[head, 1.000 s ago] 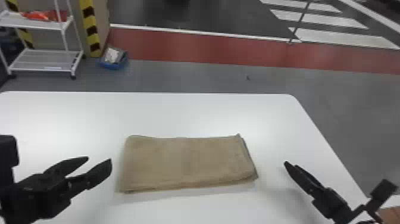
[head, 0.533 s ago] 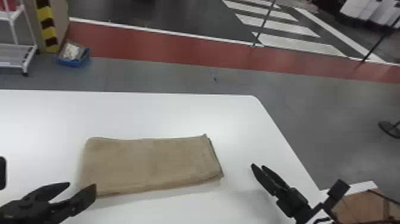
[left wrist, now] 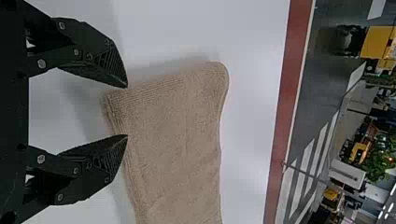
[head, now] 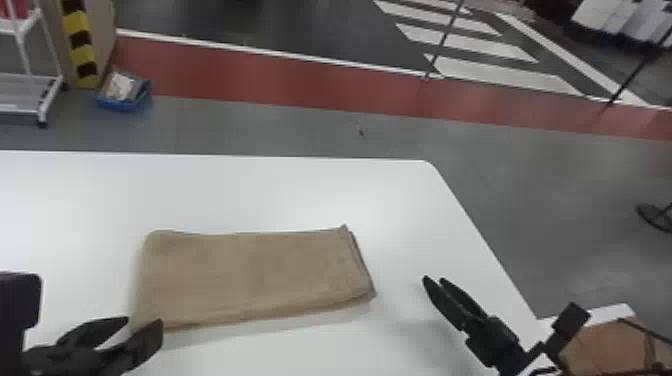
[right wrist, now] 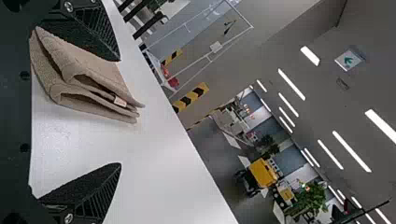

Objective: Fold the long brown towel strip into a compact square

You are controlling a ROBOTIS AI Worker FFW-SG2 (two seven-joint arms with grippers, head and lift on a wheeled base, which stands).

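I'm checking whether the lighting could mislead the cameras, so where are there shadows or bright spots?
Head view: a soft shadow along the near edge of the towel, a fainter one near the right gripper, pale sheen on the table; left wrist view: soft shadow beside the towel; right wrist view: ceiling lights glow white.

towel strip (head: 250, 275) on table (head: 280, 195), between left gripper (head: 144, 321) and right gripper (head: 434, 279) (cart (head: 30, 90) beyond, to the left)

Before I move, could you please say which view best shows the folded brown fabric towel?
The head view, which shows the brown towel nearly whole. The left wrist view shows one end close up; the right wrist view, layered edges and a pale tag.
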